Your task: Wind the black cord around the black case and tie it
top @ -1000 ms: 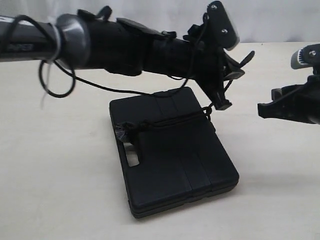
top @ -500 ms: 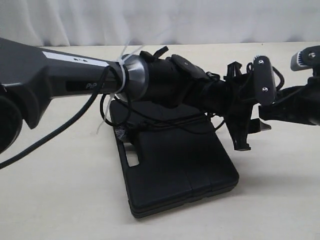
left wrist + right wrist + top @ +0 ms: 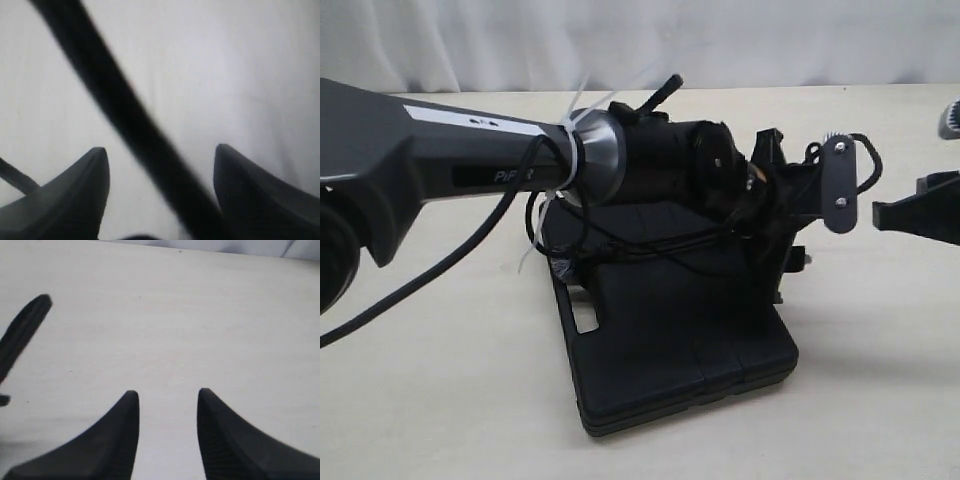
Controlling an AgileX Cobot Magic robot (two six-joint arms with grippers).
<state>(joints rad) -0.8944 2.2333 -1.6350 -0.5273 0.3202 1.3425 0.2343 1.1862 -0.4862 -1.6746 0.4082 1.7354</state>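
As cord (image 3: 650, 247) crosses case (image 3: 670, 340) (loosely), left end effector (image 3: 160, 152) gapes.

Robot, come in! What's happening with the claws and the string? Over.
Left claw open, black cord running between its fingers. Right claw open, holding nothing. Cord drapes over black case, left arm hiding part.

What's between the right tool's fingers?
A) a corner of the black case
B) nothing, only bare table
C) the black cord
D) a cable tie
B: in the right wrist view the right tool stands open, and only the pale table shows in the gap between its two fingers.
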